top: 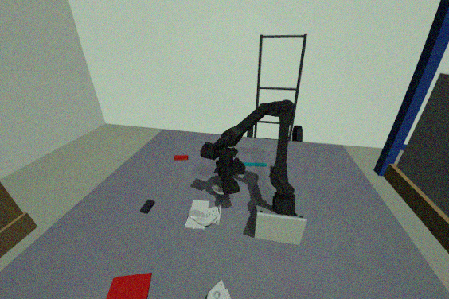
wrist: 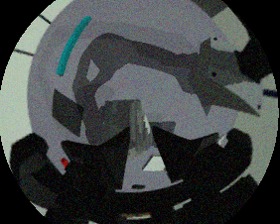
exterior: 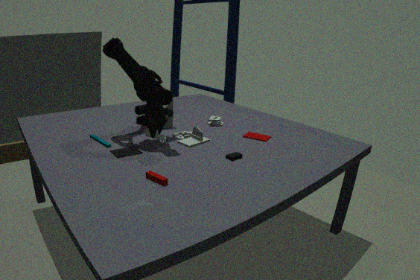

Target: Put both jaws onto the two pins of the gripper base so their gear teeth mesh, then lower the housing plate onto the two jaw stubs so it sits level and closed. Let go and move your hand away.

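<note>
My gripper (top: 230, 191) (exterior: 154, 135) (wrist: 141, 129) points down, low over the table, and is shut on a pale grey jaw (top: 216, 189) (wrist: 141, 136). Its fingers hide much of that jaw. The white gripper base (top: 195, 223) (exterior: 191, 144) lies a little nearer the top camera than my fingers, with an upright block on it. The other jaw (top: 211, 219) (exterior: 182, 135) lies at the base's side; whether it sits on a pin cannot be told. The white housing plate (top: 218, 293) (exterior: 215, 119) stands apart, beyond the base from my gripper.
A teal bar (top: 255, 165) (exterior: 100, 141) (wrist: 72, 47) and a red block (top: 181, 157) (exterior: 156, 178) lie around the arm. A black piece (top: 147, 206) (exterior: 234, 156) and a flat red plate (top: 130, 286) (exterior: 257, 136) lie on the base's other side. A pale panel (top: 280, 228) stands by the arm's foot.
</note>
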Controlling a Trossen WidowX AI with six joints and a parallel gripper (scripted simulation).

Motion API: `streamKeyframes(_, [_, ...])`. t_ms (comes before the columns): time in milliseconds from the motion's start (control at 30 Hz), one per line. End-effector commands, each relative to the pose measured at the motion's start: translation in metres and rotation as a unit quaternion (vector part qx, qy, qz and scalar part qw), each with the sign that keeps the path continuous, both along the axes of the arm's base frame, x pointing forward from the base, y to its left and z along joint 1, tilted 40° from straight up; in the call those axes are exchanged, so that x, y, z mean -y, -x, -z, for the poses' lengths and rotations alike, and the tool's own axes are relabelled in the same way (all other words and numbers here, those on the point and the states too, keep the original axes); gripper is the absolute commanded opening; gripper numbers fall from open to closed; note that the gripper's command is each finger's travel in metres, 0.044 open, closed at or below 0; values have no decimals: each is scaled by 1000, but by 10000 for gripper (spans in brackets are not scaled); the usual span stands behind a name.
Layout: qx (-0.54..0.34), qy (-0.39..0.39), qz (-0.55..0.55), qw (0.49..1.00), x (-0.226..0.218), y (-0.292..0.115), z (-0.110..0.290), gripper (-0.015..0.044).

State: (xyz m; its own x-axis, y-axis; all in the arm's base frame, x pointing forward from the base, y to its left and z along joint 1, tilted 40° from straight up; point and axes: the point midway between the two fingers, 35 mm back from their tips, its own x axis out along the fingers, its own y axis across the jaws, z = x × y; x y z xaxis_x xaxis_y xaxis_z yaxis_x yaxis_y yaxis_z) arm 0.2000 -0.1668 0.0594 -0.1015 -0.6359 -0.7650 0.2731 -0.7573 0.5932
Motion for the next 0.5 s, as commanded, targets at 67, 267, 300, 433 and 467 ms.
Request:
streamKeyframes(67, [8, 2, 0, 1000, -12, -6, -17, 134])
streamKeyframes(267, [7, 2, -1, 1000, -24, -7, -32, 134])
streamKeyframes(300, [7, 2, -1, 1000, -26, -7, -34, 134])
streamKeyframes(433, [7, 2, -1, 1000, -34, -7, -44, 134])
streamKeyframes(467, [7, 2, -1, 1000, -36, -7, -47, 134])
